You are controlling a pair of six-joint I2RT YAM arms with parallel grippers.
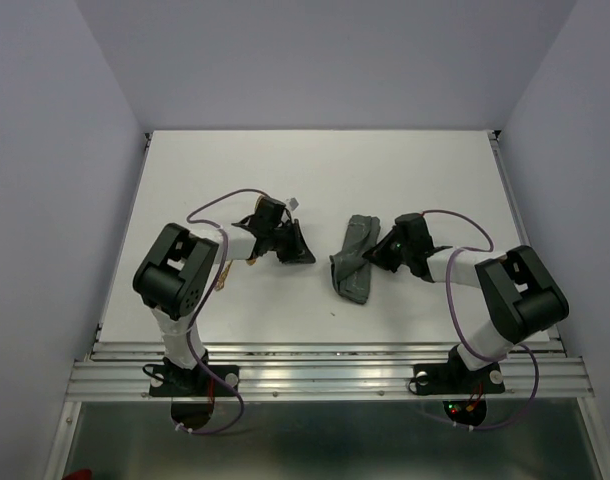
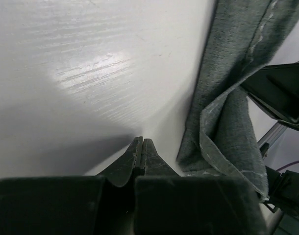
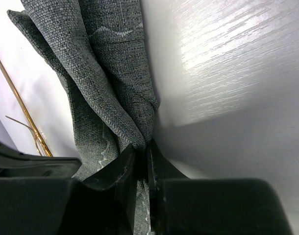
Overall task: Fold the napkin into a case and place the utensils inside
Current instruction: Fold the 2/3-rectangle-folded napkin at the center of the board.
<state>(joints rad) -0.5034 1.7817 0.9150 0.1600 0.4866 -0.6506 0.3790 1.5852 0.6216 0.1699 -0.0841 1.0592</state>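
- The napkin [image 1: 353,262] lies near the middle of the counter [image 1: 235,170], between the two arms
- The cloth is bunched into a long, crumpled bundle that runs from the far side towards the near side; it is not a flat strip
- Several loose folds hang side by side in the right wrist view, and a pale stitched hem line shows on two of them
- The right claw [image 3: 141,149] is clenched on one fold of the napkin: the cloth edge runs into the narrow gap between its two fingers
- The right claw meets the bundle from the right arm's side, about halfway along its length
- The left claw [image 2: 141,143] is clenched with nothing in it: its fingers press together and only bare counter shows beyond the tips
- The left claw sits close to the napkin on the left arm's side and does not touch it; in the left wrist view the cloth hangs to the right of the tips
- The utensils [image 3: 22,107] lie on the counter outside the cloth, on the far side of the bundle from the right claw, next to the left claw
- They show as thin orange-brown sticks; the top view hides most of them under the left arm, so which piece is which cannot be told
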